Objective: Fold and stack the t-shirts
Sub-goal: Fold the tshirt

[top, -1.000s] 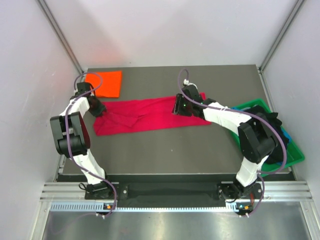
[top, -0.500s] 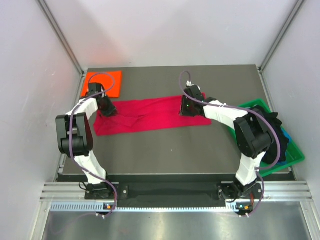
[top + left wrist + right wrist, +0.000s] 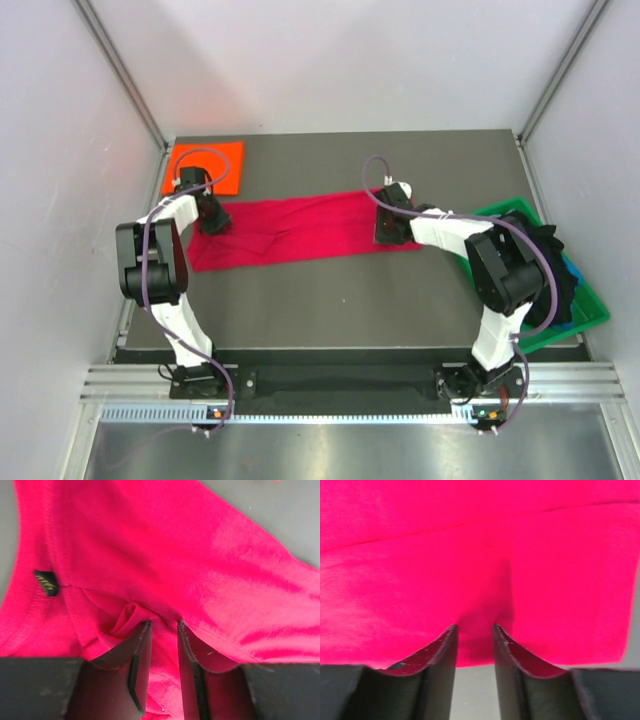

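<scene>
**Operator:** Both arms had shifted in that last second. My right gripper (image 3: 474,647) had slid to the near hem at the right end of the crimson t-shirt (image 3: 300,228), and my left gripper (image 3: 161,650) had moved slightly across its left end. Each had its fingers part open, with no cloth pinched between them.

**Colleague:** Which step was that?

**Operator:** Taking hold for the next fold, I judged. The shirt lay as a long strip across the table (image 3: 330,300), and the orange t-shirt (image 3: 205,167) sat folded at the far left corner. The next move called for lifting both ends evenly so that neither slipped.

**Colleague:** Anything unclear?

**Operator:** I couldn't tell how many layers each pinch would hold. The dark shirts (image 3: 548,262) in the green bin (image 3: 592,312) were half hidden behind my right arm (image 3: 500,270).
</scene>
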Controlling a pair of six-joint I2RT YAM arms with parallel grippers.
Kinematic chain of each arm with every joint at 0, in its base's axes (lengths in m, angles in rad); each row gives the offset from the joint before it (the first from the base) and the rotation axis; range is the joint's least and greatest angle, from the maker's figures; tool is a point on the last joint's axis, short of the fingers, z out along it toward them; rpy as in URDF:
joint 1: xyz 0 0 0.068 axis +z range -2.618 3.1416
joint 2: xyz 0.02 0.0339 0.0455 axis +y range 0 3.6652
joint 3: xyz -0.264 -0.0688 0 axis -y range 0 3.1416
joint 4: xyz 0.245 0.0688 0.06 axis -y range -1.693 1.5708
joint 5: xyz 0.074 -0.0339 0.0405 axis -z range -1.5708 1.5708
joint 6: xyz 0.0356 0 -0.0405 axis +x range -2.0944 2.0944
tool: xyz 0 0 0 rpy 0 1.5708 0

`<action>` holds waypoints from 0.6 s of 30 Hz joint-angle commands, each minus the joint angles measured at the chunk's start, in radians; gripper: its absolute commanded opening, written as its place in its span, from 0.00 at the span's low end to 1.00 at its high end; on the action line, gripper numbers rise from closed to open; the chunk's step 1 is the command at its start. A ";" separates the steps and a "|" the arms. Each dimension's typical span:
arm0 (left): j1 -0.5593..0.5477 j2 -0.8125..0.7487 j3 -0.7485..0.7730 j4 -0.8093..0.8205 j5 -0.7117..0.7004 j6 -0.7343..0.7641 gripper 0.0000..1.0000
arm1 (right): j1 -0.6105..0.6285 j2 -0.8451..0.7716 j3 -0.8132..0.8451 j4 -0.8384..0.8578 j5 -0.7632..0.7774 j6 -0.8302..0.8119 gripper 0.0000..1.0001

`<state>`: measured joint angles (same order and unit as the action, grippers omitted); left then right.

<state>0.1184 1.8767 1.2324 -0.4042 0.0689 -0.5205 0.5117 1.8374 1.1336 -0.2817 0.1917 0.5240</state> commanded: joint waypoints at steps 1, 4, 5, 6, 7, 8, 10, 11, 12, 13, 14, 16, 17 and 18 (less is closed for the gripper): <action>0.004 -0.022 0.059 -0.027 -0.060 0.005 0.34 | -0.012 -0.072 0.014 -0.059 0.083 -0.004 0.37; 0.004 -0.073 0.097 -0.066 -0.050 0.008 0.36 | -0.030 -0.115 0.017 -0.118 0.123 0.050 0.41; 0.004 -0.092 0.111 -0.080 -0.040 0.008 0.36 | -0.047 -0.122 0.015 -0.155 0.133 0.071 0.41; 0.006 -0.103 0.124 -0.090 -0.029 0.010 0.36 | -0.058 -0.128 0.014 -0.171 0.149 0.089 0.41; 0.004 -0.117 0.119 -0.090 -0.017 0.005 0.36 | -0.067 -0.142 0.009 -0.183 0.155 0.125 0.41; 0.004 -0.131 0.111 -0.082 0.017 0.002 0.36 | -0.085 -0.148 0.000 -0.206 0.161 0.145 0.41; 0.006 -0.178 0.062 -0.059 0.055 -0.007 0.36 | -0.117 -0.158 -0.008 -0.234 0.175 0.216 0.42; 0.004 -0.206 0.044 -0.038 0.075 -0.013 0.36 | -0.128 -0.158 -0.011 -0.256 0.176 0.240 0.41; 0.004 -0.218 0.006 -0.021 0.125 -0.021 0.36 | -0.136 -0.159 -0.011 -0.266 0.175 0.289 0.42; 0.006 -0.229 -0.010 -0.010 0.152 -0.024 0.36 | -0.142 -0.164 -0.015 -0.270 0.176 0.313 0.43; 0.004 -0.249 -0.033 -0.001 0.166 -0.027 0.36 | -0.147 -0.164 -0.020 -0.275 0.178 0.336 0.43; 0.004 -0.284 -0.077 0.034 0.216 -0.042 0.36 | -0.148 -0.156 -0.012 -0.289 0.175 0.392 0.44; 0.006 -0.295 -0.077 0.034 0.239 -0.047 0.36 | -0.145 -0.150 -0.005 -0.300 0.173 0.405 0.45; 0.006 -0.306 -0.100 0.044 0.255 -0.061 0.36 | -0.147 -0.142 0.005 -0.309 0.179 0.436 0.45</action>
<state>0.1207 1.6226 1.1820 -0.4259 0.2214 -0.5491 0.3595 1.7138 1.1210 -0.5381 0.3435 0.8356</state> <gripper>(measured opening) 0.360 0.445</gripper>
